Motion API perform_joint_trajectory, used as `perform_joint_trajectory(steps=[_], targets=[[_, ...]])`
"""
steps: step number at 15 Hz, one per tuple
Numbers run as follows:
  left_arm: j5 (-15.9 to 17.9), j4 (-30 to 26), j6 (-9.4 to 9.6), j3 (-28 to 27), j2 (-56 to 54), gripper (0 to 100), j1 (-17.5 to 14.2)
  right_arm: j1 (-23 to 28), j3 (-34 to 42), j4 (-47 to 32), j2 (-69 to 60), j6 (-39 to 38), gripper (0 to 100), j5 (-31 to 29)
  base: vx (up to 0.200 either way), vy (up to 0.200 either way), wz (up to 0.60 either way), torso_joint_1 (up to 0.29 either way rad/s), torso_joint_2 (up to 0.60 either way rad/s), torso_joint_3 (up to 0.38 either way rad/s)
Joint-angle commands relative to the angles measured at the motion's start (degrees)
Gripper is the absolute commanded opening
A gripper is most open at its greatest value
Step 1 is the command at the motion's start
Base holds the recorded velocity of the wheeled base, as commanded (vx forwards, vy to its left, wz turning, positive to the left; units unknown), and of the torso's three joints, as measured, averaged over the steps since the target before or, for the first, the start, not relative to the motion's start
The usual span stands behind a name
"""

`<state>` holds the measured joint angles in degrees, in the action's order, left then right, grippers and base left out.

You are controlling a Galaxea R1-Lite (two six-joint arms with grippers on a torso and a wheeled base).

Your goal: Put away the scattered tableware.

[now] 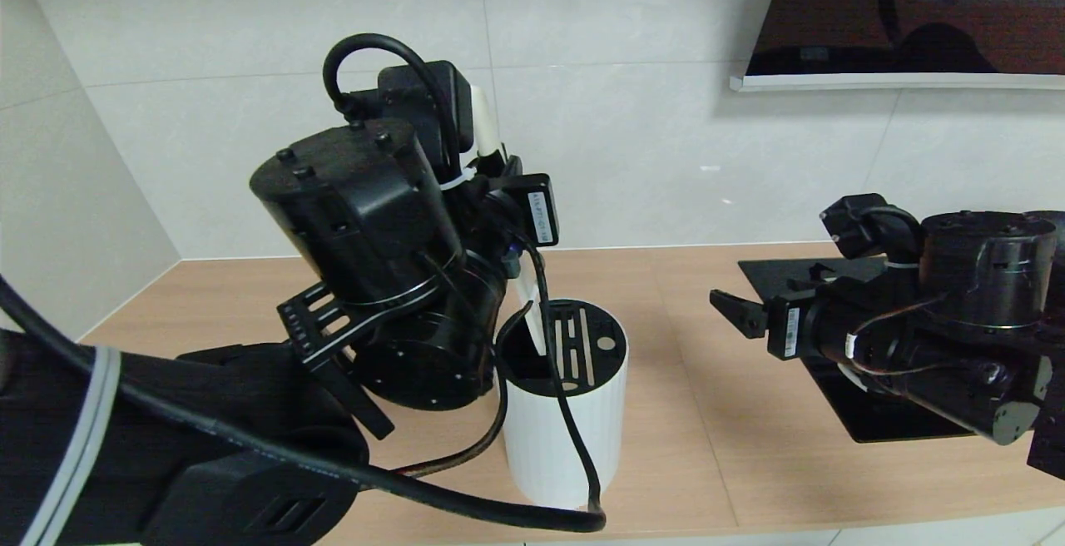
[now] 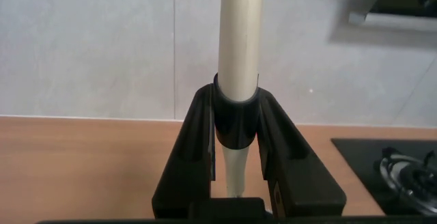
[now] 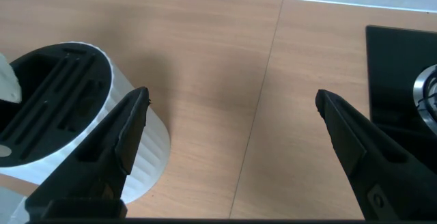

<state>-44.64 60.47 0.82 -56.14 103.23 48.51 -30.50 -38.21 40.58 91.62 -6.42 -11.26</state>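
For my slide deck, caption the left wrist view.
Left gripper shut on a cream handle, held upright over the wooden counter.

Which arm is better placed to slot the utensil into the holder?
Left. The left gripper is shut on the utensil, with its tip at the holder's top; the right gripper is open beside it.

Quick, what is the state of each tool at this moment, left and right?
Left tool: shut on the cream utensil handle.
Right tool: open, holding nothing.

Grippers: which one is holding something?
The left gripper: its fingers are shut on a cream utensil handle at the white holder. The right gripper is open, empty.
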Motion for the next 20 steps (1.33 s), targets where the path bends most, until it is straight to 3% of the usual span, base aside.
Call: perform_joint_trajectory(steps=[1,8,15,20], targets=[[-0.4,-0.1,-0.03,0.5,0.8,0,0.7,0.0,0.1,0.0,0.1,0.0,100,0.0,0.000,0.000,0.00,0.000,0.00,0.000],[-0.7,0.0,-0.73,3.1,3.4,0,1.6,0.0,0.4,0.1,0.2,0.0,100,0.0,0.000,0.000,0.00,0.000,0.00,0.000],[-0.7,-0.1,-4.42,4.7,7.6,0,1.6,0.0,0.5,0.0,0.3,0.0,100,0.0,0.000,0.000,0.00,0.000,0.00,0.000],[-0.4,0.0,-6.00,7.6,9.0,0,1.6,0.1,0.4,0.1,0.9,0.1,100,0.0,0.000,0.000,0.00,0.000,0.00,0.000]])
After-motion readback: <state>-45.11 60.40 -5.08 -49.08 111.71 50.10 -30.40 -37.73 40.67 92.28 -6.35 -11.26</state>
